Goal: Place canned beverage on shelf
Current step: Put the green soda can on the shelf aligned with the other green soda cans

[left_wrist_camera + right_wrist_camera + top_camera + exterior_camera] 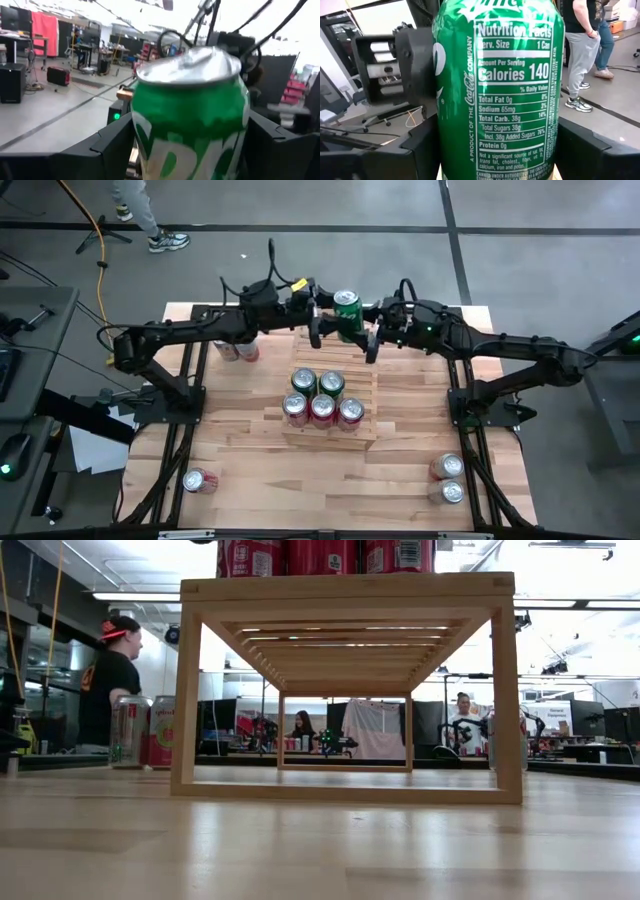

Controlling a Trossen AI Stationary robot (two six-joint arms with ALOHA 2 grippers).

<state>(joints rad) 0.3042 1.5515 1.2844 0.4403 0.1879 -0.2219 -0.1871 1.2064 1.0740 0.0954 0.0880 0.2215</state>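
Observation:
A green soda can (346,310) hangs high over the table's far middle, just beyond the shelf (362,430). My left gripper (325,315) reaches it from the table's left and my right gripper (368,322) from the right. Both are shut on it. The shelf, a pale slatted rack, stands on the table and carries two green cans (318,383) and three red cans (322,410) on top. In the low view the shelf (350,690) and the bottoms of its red cans (320,555) show, but neither gripper. My left gripper has the green can's wall below the lid (150,125) pinched between its two fingers (112,145). It comes in about level from the table's left. The can stands roughly upright, lid up, clear of the table and shelf. My right gripper pinches the can's side wall (445,150), lower on the can, between its two fingers (417,150). It comes in level from the table's right, opposite the left gripper. The can stands upright between them, with the nutrition label facing this wrist.
Two cans (240,350) stand at the far left. One can (200,480) stands near the front left corner. Two more cans (448,478) stand at the front right. A person (582,50) stands on the floor beyond the table.

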